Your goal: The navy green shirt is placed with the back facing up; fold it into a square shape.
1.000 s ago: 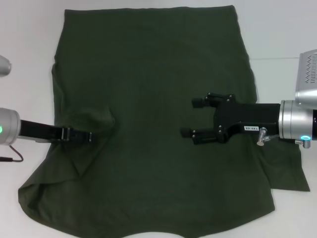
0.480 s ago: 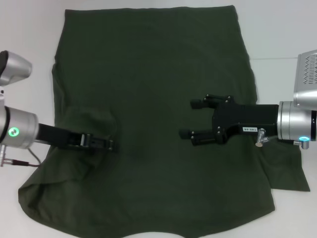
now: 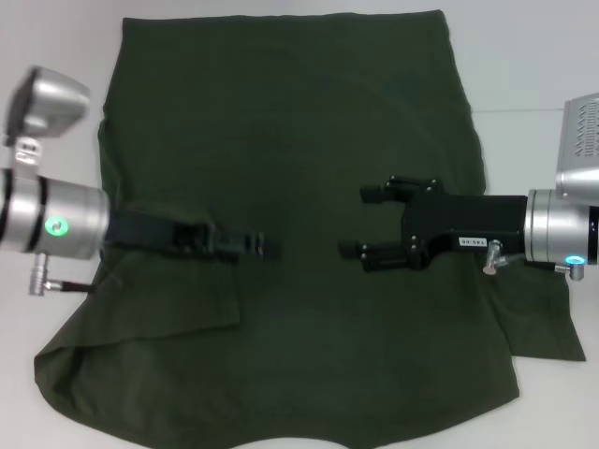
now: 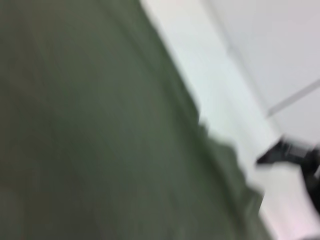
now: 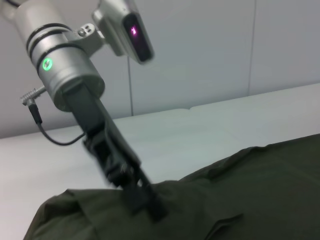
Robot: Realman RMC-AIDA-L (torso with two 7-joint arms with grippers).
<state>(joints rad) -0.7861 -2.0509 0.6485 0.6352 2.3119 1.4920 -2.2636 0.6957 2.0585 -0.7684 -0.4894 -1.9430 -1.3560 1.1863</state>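
since a moment ago, my left gripper (image 3: 265, 250) has slid toward the shirt's middle, fingers open above the cloth, holding nothing. my right gripper (image 3: 365, 224) hangs over the right half, fingers spread, holding nothing. the navy green shirt (image 3: 299, 122) lies flat on the white table (image 3: 533, 56), soft, floppy and plain.

We note a dark olive-green matt cotton-like cloth shirt (image 3: 290, 140) with soft creases, a smooth pale matt tabletop (image 3: 533, 65), we record matt black plastic-looking gripper fingers (image 3: 374, 251), brushed silver metal wrist housings with a satin sheen (image 3: 65, 220).
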